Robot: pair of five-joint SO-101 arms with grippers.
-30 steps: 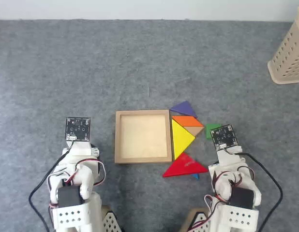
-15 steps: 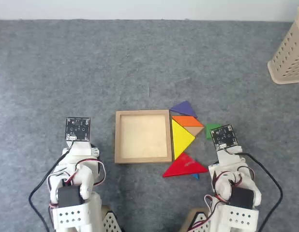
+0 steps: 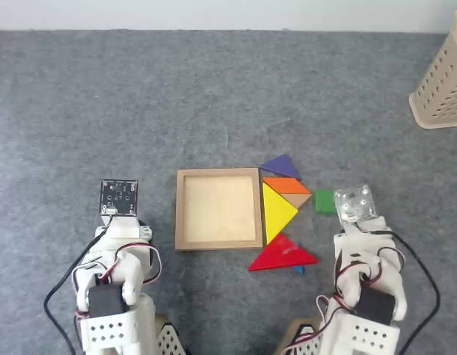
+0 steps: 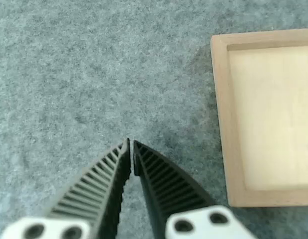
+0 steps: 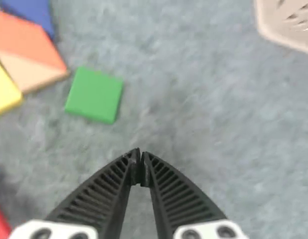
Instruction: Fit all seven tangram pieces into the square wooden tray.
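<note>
Two grippers are seen pinched closed, nothing held: left gripper (image 4: 130, 144) near the wooden tray (image 4: 221, 99), right gripper (image 5: 140, 154) near the green square (image 5: 94, 94).

grey carpet (image 3: 214, 96), cream perforated container (image 3: 441, 81) at far corner

Bright, even light from above, with soft, faint shadows beside the tray (image 3: 181, 211).

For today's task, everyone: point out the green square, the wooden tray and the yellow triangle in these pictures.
green square (image 5: 94, 94), right wrist view, middle of its top face.
wooden tray (image 3: 180, 211), high view, on its left rim.
yellow triangle (image 3: 276, 211), high view, centre of its face.
</note>
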